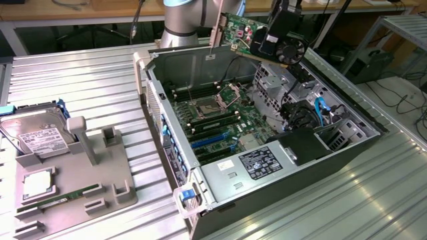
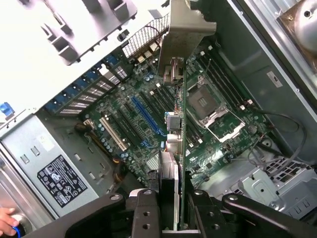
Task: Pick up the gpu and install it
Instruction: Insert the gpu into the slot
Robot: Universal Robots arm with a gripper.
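The ribbed metal table carried an open computer case, its motherboard exposed. The gpu hung tilted in the air above the case, well clear of the slots, with the gripper clamped on its edge.

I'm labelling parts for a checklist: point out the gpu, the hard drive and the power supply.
gpu (image 1: 231,27): exterior view, on its green board.
hard drive (image 1: 38,137): exterior view, on its white label.
power supply (image 1: 261,164): exterior view, on its black label.
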